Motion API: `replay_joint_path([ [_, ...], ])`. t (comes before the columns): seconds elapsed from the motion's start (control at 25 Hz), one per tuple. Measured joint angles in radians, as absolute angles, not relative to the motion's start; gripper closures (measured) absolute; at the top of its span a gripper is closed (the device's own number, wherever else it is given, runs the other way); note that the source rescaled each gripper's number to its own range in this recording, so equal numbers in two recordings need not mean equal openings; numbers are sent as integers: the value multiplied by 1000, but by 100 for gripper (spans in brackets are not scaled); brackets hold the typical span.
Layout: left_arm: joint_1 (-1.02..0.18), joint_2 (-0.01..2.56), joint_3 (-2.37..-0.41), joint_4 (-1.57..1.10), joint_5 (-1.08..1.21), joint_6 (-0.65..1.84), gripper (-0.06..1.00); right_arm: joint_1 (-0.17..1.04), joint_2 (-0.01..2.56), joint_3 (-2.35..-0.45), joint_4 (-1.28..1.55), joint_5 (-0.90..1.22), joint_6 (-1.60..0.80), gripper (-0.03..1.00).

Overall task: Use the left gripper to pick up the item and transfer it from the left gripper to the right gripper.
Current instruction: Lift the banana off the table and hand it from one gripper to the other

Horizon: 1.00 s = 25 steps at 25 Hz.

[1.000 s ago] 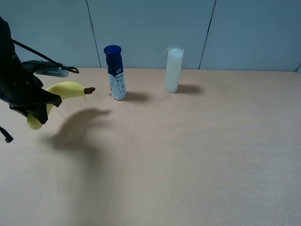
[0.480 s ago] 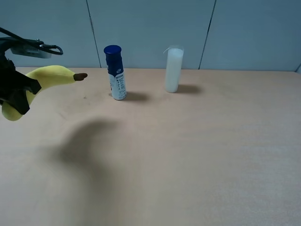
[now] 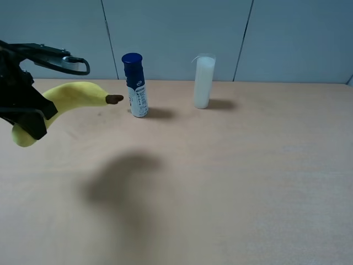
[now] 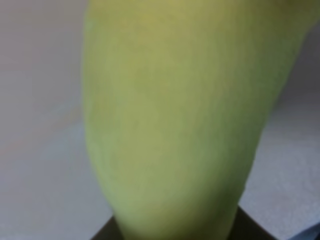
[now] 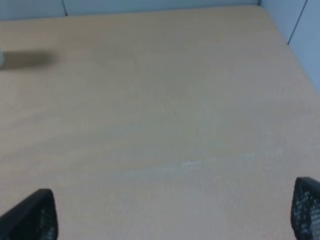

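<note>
The yellow plush banana [image 3: 71,96] hangs in the air at the far left of the exterior high view, its dark brown stem tip [image 3: 115,99] pointing right toward the bottle. My left gripper [image 3: 34,115] is shut on its lower part and holds it well above the table. In the left wrist view the banana [image 4: 175,115] fills the picture, blurred. My right gripper [image 5: 175,215] is out of the exterior view; in the right wrist view its two fingertips [image 5: 35,212] stand far apart over bare table, open and empty.
A blue-capped bottle [image 3: 134,84] stands upright at the back, just right of the banana's tip. A white cylinder [image 3: 203,81] stands at the back middle. The tan table [image 3: 231,182] runs back to a grey-blue wall. The table's right edge [image 5: 292,45] shows in the right wrist view.
My left gripper first rose with the banana, then moved right and toward the camera. The stem tip now sits closer to the bottle, and the shadow on the table has shifted right.
</note>
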<state>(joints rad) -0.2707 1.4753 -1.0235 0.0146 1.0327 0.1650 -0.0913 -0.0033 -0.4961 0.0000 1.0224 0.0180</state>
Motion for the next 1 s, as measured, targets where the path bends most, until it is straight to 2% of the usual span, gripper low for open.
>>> replay_joint_path([
  [0.4, -501, 1475, -1024, 13, 932, 274, 94, -91, -3, -496, 0, 1022, 18, -3],
  [0.72, -599, 1598, -1112, 13, 914, 397, 94, -91, 2, -496, 23, 1024, 18, -3],
  [1.0, -650, 1693, -1253, 0, 964, 541, 94, -88, 294, -634, 144, 1090, -119, -3],
])
